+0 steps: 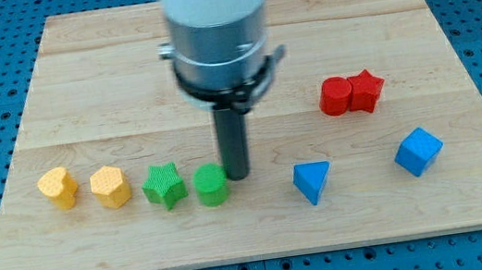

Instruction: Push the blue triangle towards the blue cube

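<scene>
The blue triangle (312, 182) lies on the wooden board (103, 78) right of centre, near the view's bottom. The blue cube (418, 151) sits further to the view's right, with a gap between them. My tip (238, 174) rests on the board just right of the green cylinder (211, 185), touching or nearly touching it, and left of the blue triangle.
A green star (164, 184) sits right beside the green cylinder on its left. Two yellow blocks (59, 188) (110, 187) lie at the view's left. A red cylinder (336, 96) touches a red star (366, 90) at the right.
</scene>
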Motion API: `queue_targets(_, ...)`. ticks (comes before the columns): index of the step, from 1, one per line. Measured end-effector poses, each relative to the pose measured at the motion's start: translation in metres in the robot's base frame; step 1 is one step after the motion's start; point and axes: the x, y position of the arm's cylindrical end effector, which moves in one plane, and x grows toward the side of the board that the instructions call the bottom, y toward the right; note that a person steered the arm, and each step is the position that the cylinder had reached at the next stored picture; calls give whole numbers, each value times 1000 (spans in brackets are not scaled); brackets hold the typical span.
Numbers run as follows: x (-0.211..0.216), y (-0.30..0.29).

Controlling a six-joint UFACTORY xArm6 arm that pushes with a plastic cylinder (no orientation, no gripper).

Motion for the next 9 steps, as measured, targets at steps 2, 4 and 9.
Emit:
queue_targets(2,55,63)
queue_targets(4,45,150)
queue_targets(9,22,166)
